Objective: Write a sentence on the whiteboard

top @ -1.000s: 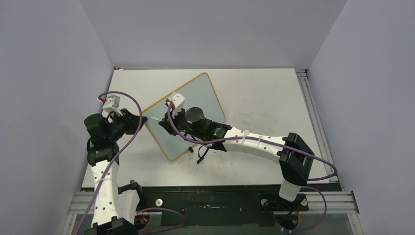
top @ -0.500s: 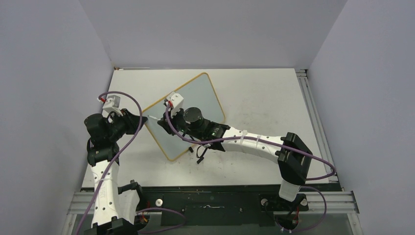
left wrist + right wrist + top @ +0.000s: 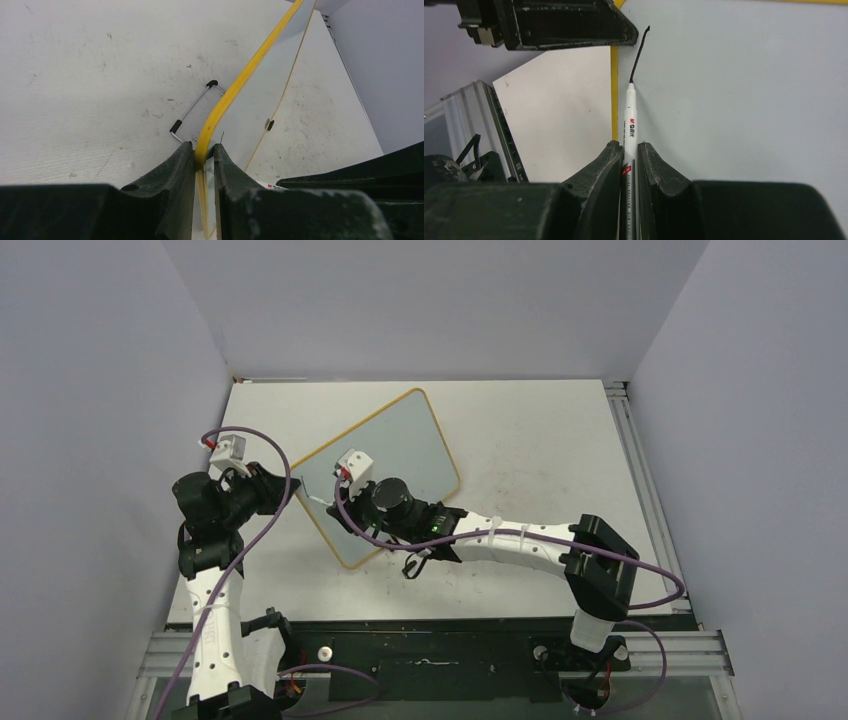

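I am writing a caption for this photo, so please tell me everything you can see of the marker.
The marker is a slim pen with a white, plastic-looking barrel, small print and a red band. Its cap is off. The right fingers are shut on its barrel, and it points away from them. Its fine tip seems to rest on the board, at the near end of a short black stroke, close beside the yellow rim.

Yellow-rimmed grey whiteboard (image 3: 405, 435), white marker (image 3: 630, 115)
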Controlling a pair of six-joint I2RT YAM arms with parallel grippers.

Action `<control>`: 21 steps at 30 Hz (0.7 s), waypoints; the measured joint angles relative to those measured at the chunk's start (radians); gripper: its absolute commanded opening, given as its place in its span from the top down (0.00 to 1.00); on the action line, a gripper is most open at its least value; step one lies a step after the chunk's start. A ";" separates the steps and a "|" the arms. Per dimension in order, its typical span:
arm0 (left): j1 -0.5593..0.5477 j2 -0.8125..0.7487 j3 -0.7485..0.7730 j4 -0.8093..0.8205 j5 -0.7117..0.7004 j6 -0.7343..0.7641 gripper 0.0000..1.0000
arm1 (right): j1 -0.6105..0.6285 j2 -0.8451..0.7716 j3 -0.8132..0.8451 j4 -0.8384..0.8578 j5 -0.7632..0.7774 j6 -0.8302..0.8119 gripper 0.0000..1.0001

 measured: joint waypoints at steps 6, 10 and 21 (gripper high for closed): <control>0.000 0.000 0.000 -0.003 -0.002 0.004 1.00 | 0.011 -0.002 -0.035 -0.003 0.003 0.002 0.95; -0.002 -0.002 0.000 -0.002 0.002 0.004 1.00 | 0.012 -0.025 -0.055 -0.008 0.016 0.002 0.95; -0.004 -0.005 0.000 -0.002 0.002 0.004 1.00 | 0.012 -0.132 -0.089 0.045 0.051 0.002 0.95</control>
